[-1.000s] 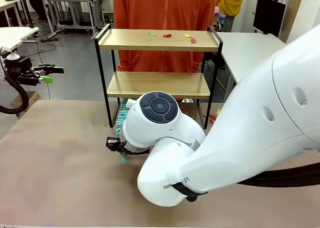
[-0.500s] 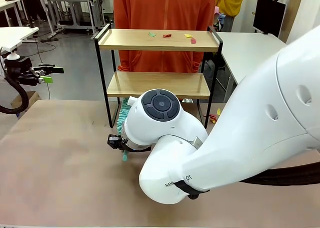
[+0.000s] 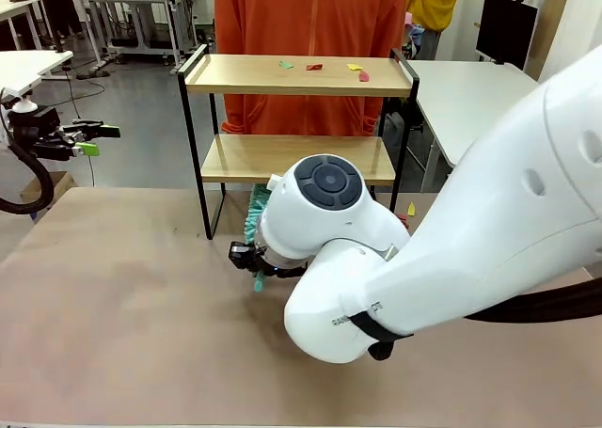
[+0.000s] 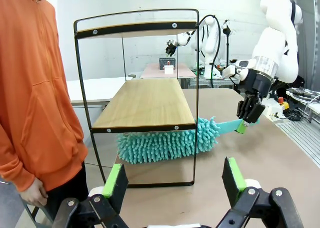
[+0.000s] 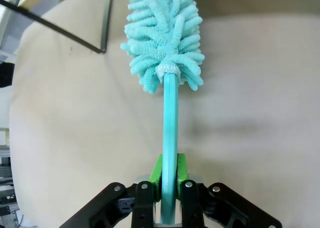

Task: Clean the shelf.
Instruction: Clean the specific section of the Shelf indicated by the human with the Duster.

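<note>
The shelf stands at the far side of the tan table, about the middle, with a person in an orange hoodie right behind it. A few small coloured paper scraps lie on its top board, toward the right end; the lower board looks bare. Under that lower board, poking in through the shelf's open front, is the fluffy head of a teal microfiber duster.

The right arm comes in from the right, its big white joints bulking in the near middle, its wrist turned toward the shelf's left legs. The right gripper pinches the duster's thin teal handle between its green pads, low over the table.

The left arm sits far off to the left, beyond the table's edge. The left gripper points at the shelf's end, its fingers spread wide with nothing between them.
</note>
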You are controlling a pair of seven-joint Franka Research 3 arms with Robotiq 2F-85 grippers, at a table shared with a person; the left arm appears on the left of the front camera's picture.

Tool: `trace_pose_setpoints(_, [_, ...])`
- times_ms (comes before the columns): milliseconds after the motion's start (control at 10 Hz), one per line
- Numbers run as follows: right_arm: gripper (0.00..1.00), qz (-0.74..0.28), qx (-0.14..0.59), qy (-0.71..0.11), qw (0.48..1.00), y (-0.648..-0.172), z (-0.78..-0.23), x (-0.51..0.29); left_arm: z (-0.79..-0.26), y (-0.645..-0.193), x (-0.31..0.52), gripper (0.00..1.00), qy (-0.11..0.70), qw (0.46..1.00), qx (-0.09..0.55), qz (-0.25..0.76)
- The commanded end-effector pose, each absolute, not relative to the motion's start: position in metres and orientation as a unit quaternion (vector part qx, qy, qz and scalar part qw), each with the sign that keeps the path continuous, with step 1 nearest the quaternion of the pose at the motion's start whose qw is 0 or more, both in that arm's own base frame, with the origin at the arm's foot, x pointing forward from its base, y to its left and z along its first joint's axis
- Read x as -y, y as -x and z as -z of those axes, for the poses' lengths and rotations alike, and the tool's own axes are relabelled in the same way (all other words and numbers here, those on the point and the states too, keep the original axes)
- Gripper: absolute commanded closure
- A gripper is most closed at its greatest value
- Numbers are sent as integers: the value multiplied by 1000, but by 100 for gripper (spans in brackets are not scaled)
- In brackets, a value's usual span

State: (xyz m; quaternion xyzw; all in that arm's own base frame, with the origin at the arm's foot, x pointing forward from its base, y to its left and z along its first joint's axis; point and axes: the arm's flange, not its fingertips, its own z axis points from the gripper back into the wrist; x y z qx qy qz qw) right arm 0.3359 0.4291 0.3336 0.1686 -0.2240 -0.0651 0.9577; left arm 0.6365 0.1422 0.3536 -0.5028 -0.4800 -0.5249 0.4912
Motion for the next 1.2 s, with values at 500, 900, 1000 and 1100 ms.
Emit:
trace_pose_setpoints(500, [87,144,196,-144,959,-341,-347,-334,-357,-635,-141,0,503,490,478,527])
trace_pose_setpoints(900, [87,179,181,-126,959,-342,-365,-288,-357,-635,-141,0,503,490,478,527])
trace_pose_setpoints(1000, [87,193,175,-112,959,-343,-367,-277,-357,-635,-141,0,503,490,478,527])
trace_pose_setpoints(1100, [87,209,167,-96,959,-339,-371,-264,-357,-635,-141,0,503,490,478,527])
